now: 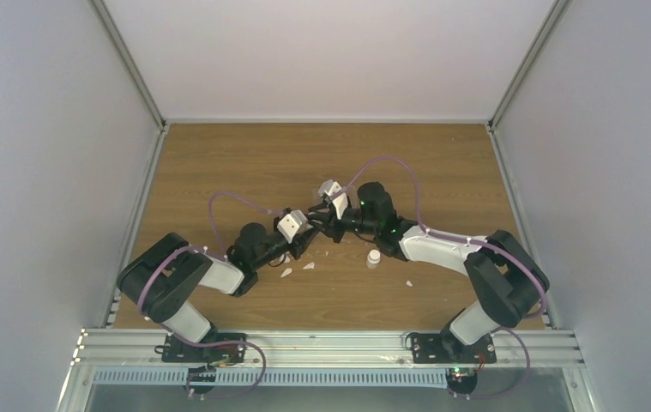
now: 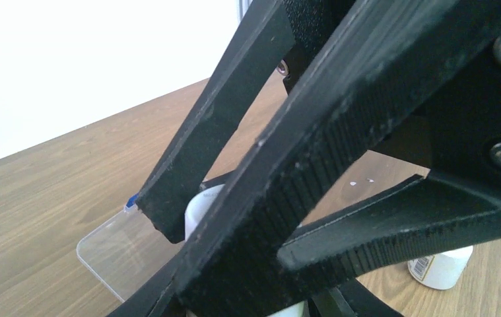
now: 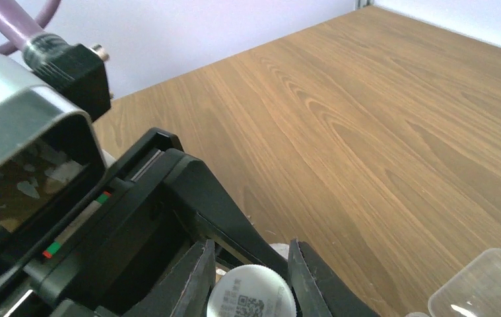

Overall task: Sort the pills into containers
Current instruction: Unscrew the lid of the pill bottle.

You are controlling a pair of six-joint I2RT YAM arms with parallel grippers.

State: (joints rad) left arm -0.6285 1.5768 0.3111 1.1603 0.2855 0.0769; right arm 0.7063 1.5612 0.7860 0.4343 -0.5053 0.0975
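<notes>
- Where the two arms meet over the middle of the wooden worktop (image 1: 244,163), the left pincer (image 1: 310,233) and the right pincer (image 3: 251,282) sit tip to tip, very close together.
- Right pincer: its two black fingers (image 3: 195,281) press on either side of a small white held vial (image 3: 251,304), pinching it. The vial's round top bears a printed square code and faces the wrist camera.
- Left pincer: its ribbed black fingers (image 2: 313,165) are closed on the sides of the held vial. In the left wrist view the right pincer's fingers crowd the picture, and part of the held vial shows behind them.
- The organiser box (image 2: 112,251) is flat and clear with a rounded corner. It lies on the worktop just beyond the pincer tips, near the middle. Its compartments cannot be made out.
- The pills are too small to tell in any view.
- A loose vial (image 1: 374,257), also white, stands upright on the worktop just to the right of the pincers, slightly toward the near edge and beside the right arm. A label shows on its side in the left wrist view.
- White flakes (image 1: 286,272) lie scattered between the middle and the near edge. Two are beside the left arm, and one is farther right, past the loose vial.
</notes>
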